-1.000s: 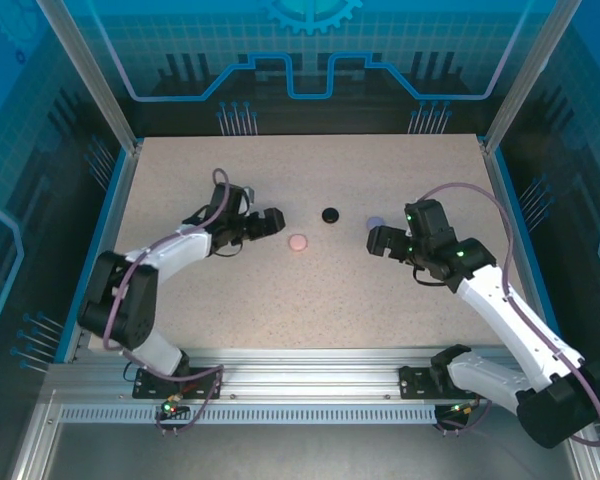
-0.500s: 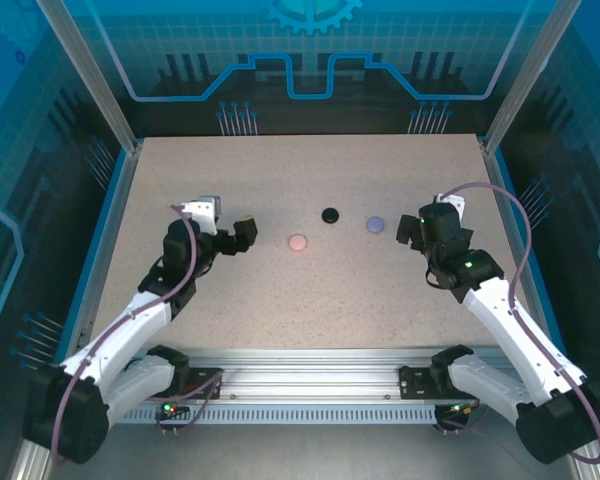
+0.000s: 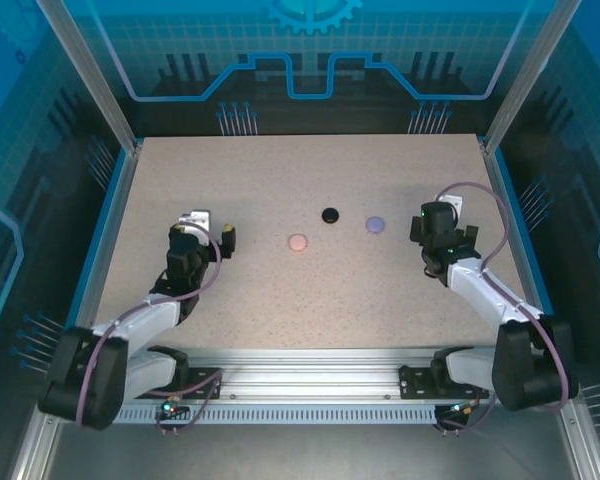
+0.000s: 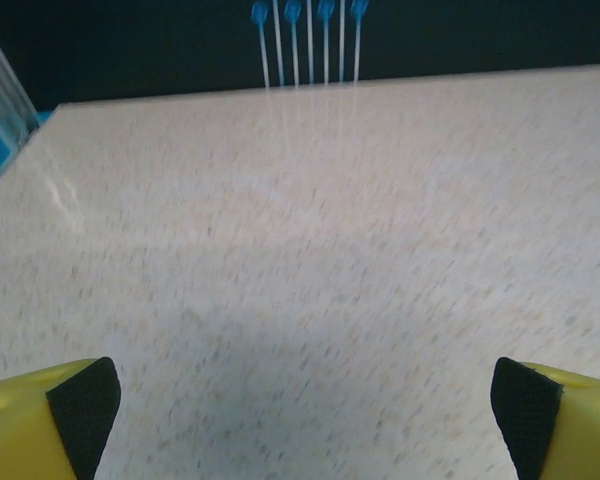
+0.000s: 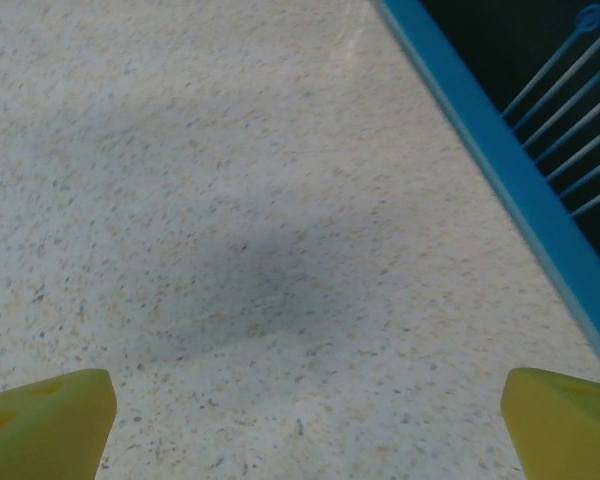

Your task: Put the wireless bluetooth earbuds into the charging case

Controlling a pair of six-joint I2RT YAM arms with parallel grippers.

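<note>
Speckled beige surface [image 3: 310, 300] lies inside a blue-framed enclosure, with three small round pieces near its middle: a pink case [image 3: 298, 241], a black case [image 3: 330, 214] and a lavender case [image 3: 375, 224], which I judge to be the charging cases. They sit in a loose row between the two arms, the black one a little farther from the bases. Any earbuds are too small to make out, so I cannot tell whether they sit inside the cases or lie loose.

The left gripper [image 3: 212, 232] hangs to the left of the pink case, well apart from it. Its jaws are spread wide and empty, with bare surface between the pads [image 4: 80, 405]. The right gripper [image 3: 438, 222] is near the lavender case, on its right, and is likewise released with nothing between its fingers [image 5: 45, 415].

The left arm is nearer pink, the right arm nearer lavender, and black lies about midway. From above each case reads as round, so no long axis or facing shows.
</note>
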